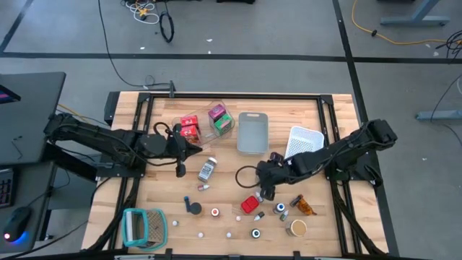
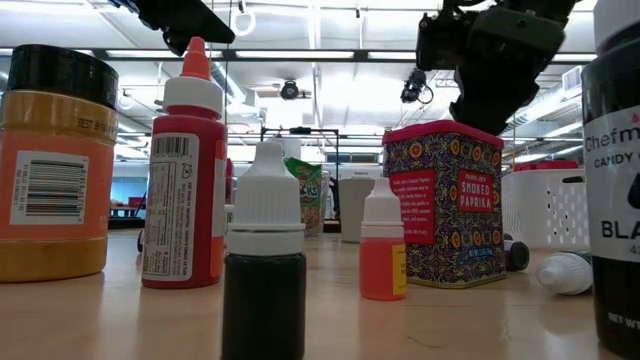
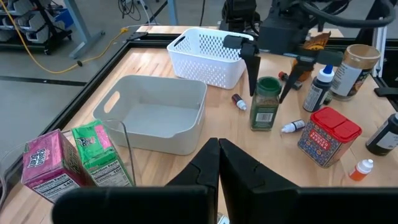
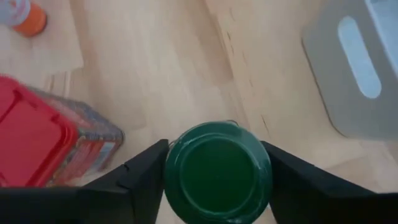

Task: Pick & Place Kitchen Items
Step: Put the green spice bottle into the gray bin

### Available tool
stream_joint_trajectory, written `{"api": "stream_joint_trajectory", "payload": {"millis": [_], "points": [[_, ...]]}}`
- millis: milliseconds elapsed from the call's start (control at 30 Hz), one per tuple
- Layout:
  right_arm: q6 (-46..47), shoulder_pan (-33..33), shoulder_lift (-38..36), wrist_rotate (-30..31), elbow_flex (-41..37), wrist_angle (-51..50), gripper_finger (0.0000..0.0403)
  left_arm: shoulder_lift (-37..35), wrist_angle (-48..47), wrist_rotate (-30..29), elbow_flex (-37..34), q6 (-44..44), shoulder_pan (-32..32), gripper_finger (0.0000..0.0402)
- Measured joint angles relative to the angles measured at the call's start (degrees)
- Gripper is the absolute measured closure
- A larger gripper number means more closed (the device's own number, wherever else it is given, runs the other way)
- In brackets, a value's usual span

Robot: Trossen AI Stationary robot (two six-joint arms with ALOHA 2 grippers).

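A green-capped spice jar [image 3: 265, 106] stands upright on the wood table, and my right gripper [image 3: 268, 96] has come down over it with a finger on each side of its cap [image 4: 217, 171]. Beside it stands a red paprika tin [image 3: 328, 135]. Other small bottles and a brown jar [image 3: 354, 68] stand near the table's near right. Red [image 3: 46, 165] and green [image 3: 96, 146] packets sit in a clear bin. My left gripper [image 1: 193, 149] is shut on nothing, held above the table near that bin. My right gripper pinches the jar's green cap [image 4: 180, 155] between its two fingers, one on each side. The fingers [image 3: 254, 74] slant steeply down from above and reach past the cap along the jar's sides. The jar stands upright with its base on the table.
A grey bin [image 1: 253, 132] and a white perforated basket [image 1: 303, 139] stand at the far middle and right. A teal-and-white holder [image 1: 144, 225] sits at the near left. A small bottle [image 1: 208, 170] lies mid-table, and tiny caps and bottles dot the near edge.
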Motion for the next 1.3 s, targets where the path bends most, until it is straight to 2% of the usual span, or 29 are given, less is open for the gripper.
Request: {"api": "stream_joint_trajectory", "payload": {"millis": [133, 400, 600, 900, 1133, 1300], "points": [[1.46, -0.18, -0.05, 0.41, -0.33, 1.37, 0.0192, 0.0, 0.0, 0.01, 0.0, 0.48, 0.0, 0.039], [-2.53, -0.18, 0.07, -0.52, -0.58, 5.59, 0.0186, -0.02, -0.02, 0.0, 0.0, 0.94, 0.02, 0.039], [-3.09, -0.18, -2.77, 0.5, -0.6, 6.12, 0.0192, -0.02, -0.02, 0.0, 0.0, 1.11, 0.02, 0.039], [-7.47, -1.17, -8.17, 10.43, -0.6, 7.74, 0.0186, -0.02, -0.01, 0.0, 0.0, 1.11, 0.0, 0.039], [-12.95, -5.75, -8.33, 19.61, -0.6, 13.22, 0.0181, -0.02, 0.0, -0.04, 0.0, 3.04, 0.0, 0.039], [-17.76, -11.04, -8.33, 20.12, -0.52, 18.88, 0.0179, -0.02, 0.02, -0.04, 0.0, 3.04, 0.0, 0.039]]}}
